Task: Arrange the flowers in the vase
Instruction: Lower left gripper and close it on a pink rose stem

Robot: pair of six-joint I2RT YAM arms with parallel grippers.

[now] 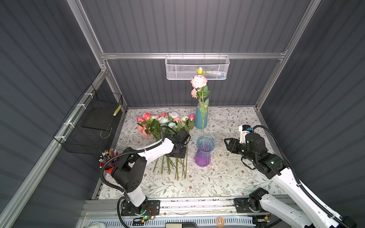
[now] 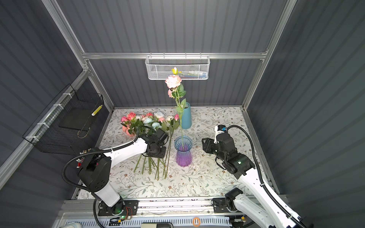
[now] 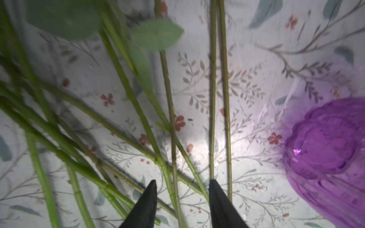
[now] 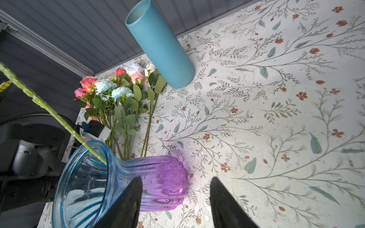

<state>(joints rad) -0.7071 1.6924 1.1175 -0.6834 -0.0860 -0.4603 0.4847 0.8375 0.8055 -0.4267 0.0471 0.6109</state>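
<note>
blue-to-purple vase (image 1: pixel 203 157), floral tablecloth (image 1: pixel 227 178)

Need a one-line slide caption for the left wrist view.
Open left end effector poised above loose flower stems on the floral tablecloth, purple vase beside them.

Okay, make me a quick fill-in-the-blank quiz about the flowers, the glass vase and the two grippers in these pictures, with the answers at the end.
1. The glass vase holds exactly ___ flower.
2. The bottom half of that vase is tinted ___.
3. The other flowers lie on the table, and the left gripper has its open jaws on either side of a green ___.
4. The right gripper, open beside the glass vase, holds ___.
Answers: one; purple; stem; nothing.
</note>
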